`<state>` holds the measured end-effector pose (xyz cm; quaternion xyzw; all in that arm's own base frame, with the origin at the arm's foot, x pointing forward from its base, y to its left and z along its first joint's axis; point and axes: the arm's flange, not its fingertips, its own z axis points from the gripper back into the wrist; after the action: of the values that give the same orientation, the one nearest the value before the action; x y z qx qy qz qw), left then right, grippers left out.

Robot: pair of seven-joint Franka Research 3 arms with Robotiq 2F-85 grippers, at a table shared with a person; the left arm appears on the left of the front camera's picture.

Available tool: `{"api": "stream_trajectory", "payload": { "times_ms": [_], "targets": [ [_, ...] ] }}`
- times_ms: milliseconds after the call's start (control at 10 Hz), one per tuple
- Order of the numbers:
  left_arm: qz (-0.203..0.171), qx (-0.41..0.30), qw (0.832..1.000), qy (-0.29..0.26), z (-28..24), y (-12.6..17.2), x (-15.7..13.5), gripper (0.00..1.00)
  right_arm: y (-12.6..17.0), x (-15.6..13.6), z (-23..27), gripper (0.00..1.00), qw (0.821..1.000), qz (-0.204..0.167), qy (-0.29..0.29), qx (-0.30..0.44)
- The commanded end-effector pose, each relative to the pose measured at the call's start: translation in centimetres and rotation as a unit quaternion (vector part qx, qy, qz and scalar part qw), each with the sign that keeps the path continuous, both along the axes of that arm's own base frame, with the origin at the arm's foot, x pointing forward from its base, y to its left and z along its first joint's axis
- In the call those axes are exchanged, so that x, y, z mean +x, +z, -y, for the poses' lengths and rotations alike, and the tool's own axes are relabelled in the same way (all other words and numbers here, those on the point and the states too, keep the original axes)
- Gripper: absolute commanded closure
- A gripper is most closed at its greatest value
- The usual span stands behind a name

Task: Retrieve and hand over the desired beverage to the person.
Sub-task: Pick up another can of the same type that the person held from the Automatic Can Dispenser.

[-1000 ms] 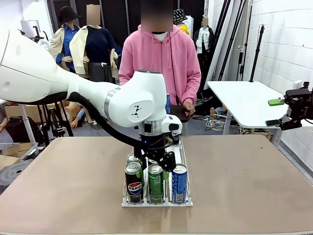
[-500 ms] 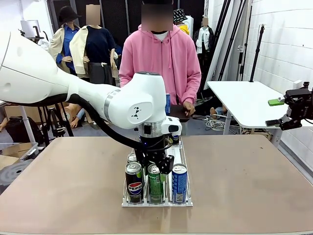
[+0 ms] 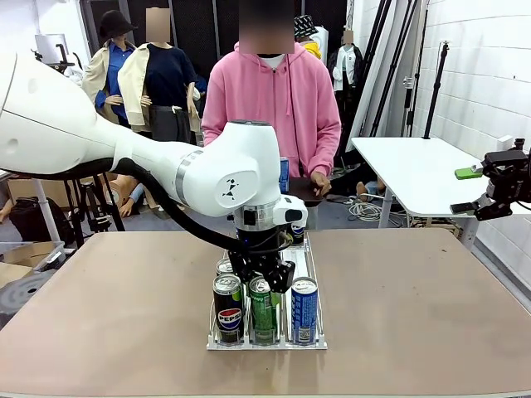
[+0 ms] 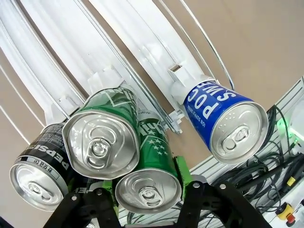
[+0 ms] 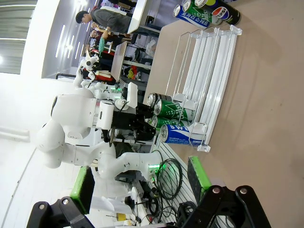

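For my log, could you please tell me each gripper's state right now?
Left gripper: closed on the front green can.
Right gripper: open, empty.

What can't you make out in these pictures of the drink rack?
1. Front view: the far cans on the rack, mostly covered by the left arm's wrist.
2. Front view: one of the person's hands, behind the left arm.
3. Left wrist view: the brand on the front green can in the left pincer, mostly covered by the second green can.
4. Left wrist view: the blue can's full name, which wraps out of sight.
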<state>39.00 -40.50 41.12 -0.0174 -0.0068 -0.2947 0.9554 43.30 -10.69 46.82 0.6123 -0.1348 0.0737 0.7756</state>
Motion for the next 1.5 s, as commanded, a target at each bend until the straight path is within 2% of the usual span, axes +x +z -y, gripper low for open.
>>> {"api": "stream_trajectory", "payload": {
  "times_ms": [0,600,1200,1400],
  "targets": [
    [0.002,0.001,1.0,-0.004,0.1,0.0,-0.1,1.0,-0.2,0.1,-0.1,0.0,1.0,0.002,-0.005,0.0],
    [0.001,0.001,1.0,-0.002,0.1,0.0,-0.1,1.0,-0.2,0.1,-0.1,0.0,1.0,0.002,-0.005,0.0],
    [0.042,0.003,0.999,-0.032,4.1,11.6,0.1,1.0,-0.2,0.1,-0.1,0.0,1.0,0.002,-0.005,0.0],
    [0.069,0.015,0.997,-0.037,4.3,17.1,-1.0,1.0,-0.2,0.1,-0.1,0.0,1.0,0.002,-0.005,0.0]
  ]
}}
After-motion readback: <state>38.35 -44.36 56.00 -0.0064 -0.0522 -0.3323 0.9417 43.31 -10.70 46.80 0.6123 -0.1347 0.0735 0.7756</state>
